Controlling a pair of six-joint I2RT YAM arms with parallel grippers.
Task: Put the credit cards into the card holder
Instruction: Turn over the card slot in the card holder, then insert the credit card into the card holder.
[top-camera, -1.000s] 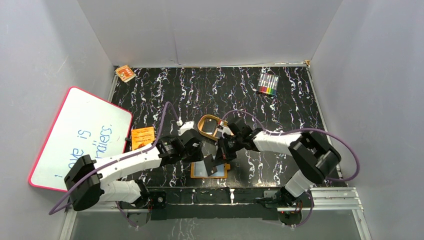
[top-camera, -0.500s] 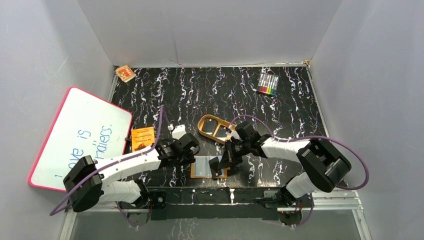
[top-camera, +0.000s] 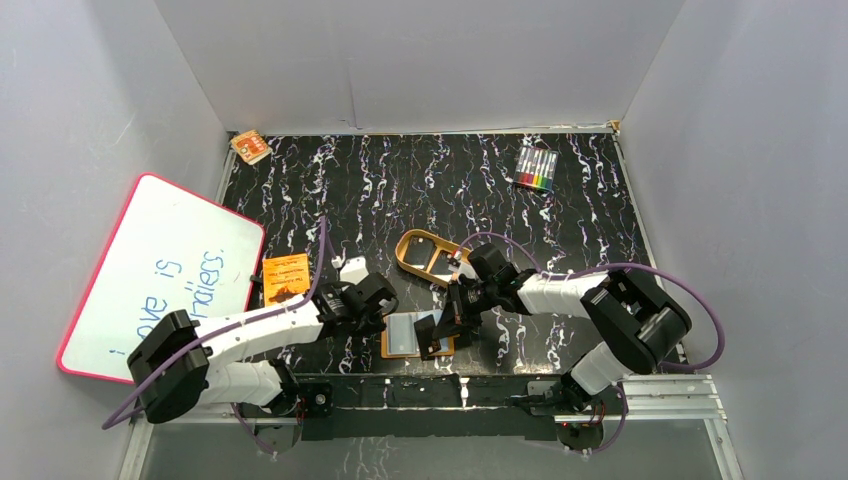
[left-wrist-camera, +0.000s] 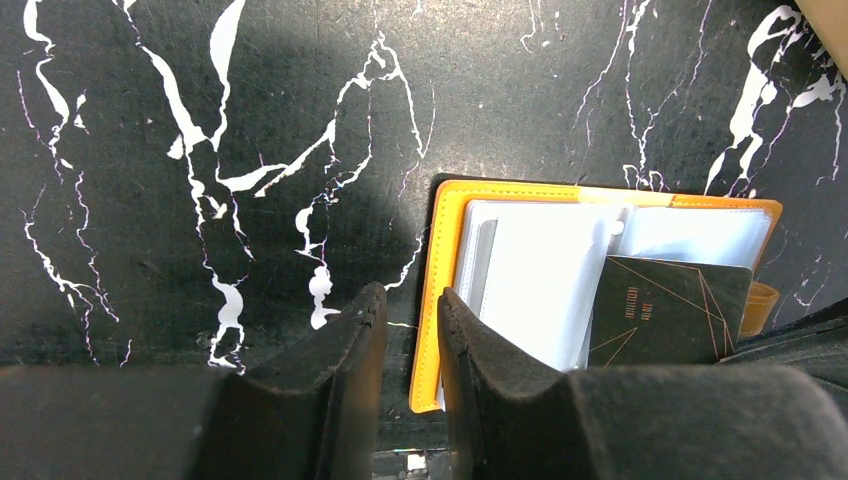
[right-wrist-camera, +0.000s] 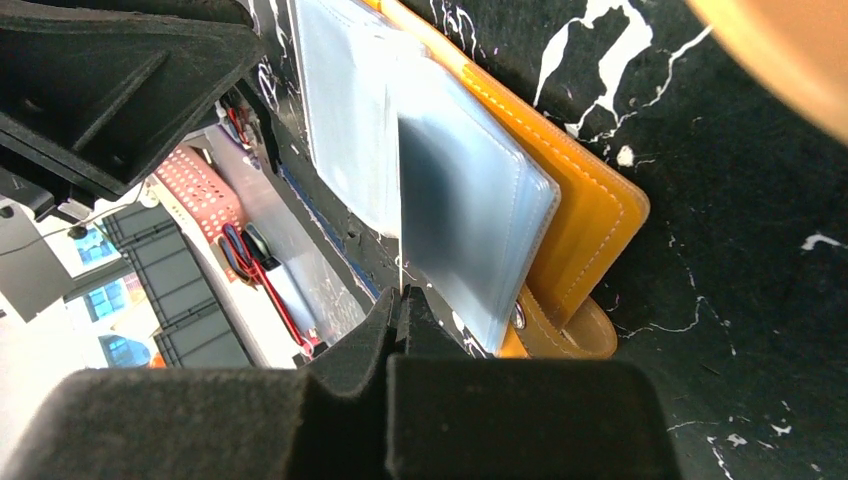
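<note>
One corner of the credit card hides from you behind the right hand; fingers of the left hand cover the near edge of the card holder; the tray blurs.

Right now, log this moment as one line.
right jaws shut on credit card | left jaws open at card holder edge | card holder open, flat

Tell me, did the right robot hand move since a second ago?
Barely. The right gripper, gripping a credit card, shifted only slightly toward the table's near edge, away from the tan oval tray, and is still over the open card holder.
</note>
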